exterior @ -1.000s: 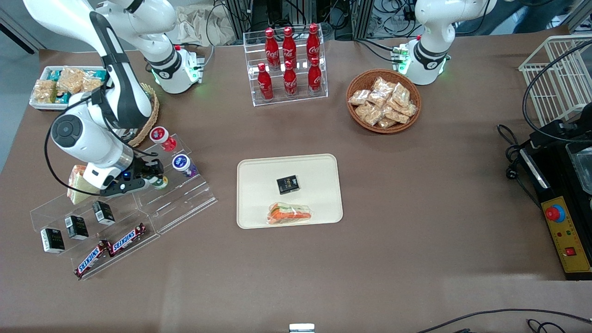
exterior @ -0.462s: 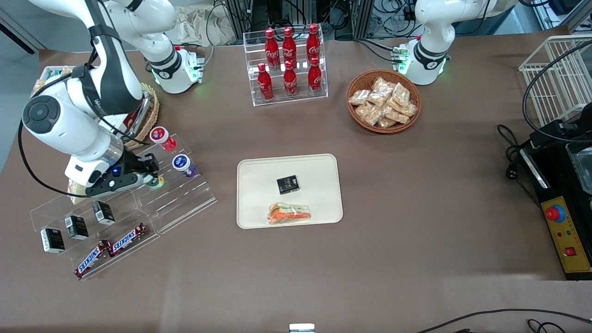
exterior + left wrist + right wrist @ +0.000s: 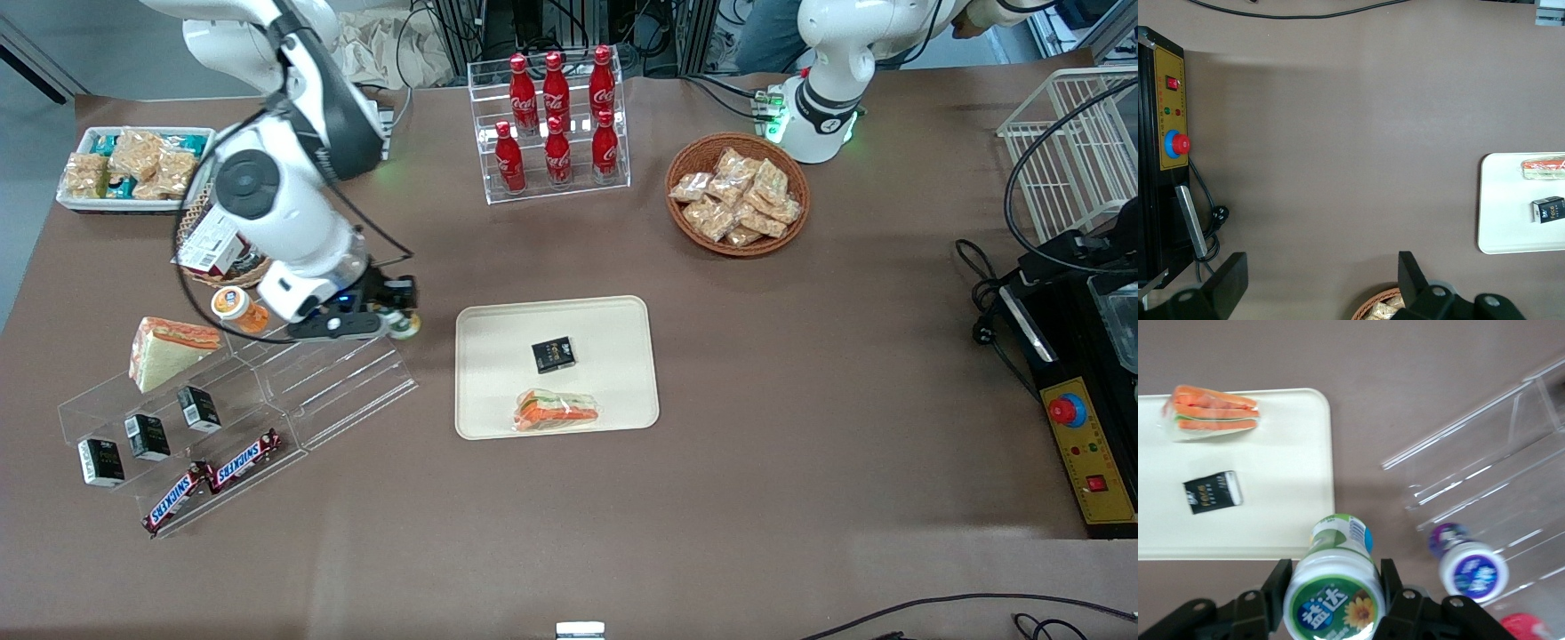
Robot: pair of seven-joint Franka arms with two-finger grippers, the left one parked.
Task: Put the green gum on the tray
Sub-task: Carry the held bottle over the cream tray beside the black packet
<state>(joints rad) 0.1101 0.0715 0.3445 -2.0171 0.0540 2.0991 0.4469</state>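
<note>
The gripper (image 3: 397,322) is clamped on the gum (image 3: 1335,597), one finger on each side of the body just under the lid, and holds it upright in the air. In the front view the load hangs over bare table between the clear rack (image 3: 342,391) and the tray (image 3: 622,311), just off the tray's 9 o'clock edge and not yet over it. Seen from the wrist, the bottle sits close to the tray rim.

On the tray, a black box (image 3: 554,354) lies near centre and a wrapped sandwich (image 3: 557,411) at about 6 o'clock. The band from 10 to 12 o'clock appears free, as does the 3 o'clock side.

Judgement: the carry is under way; the release is not yet done. To do it well, travel level toward the 10 o'clock area, clear the low rim before descending, keep the bottle vertical, and lower until its base meets the surface before opening. Main risk: a tall, narrow bottle tipping if dropped or set against the box.
</note>
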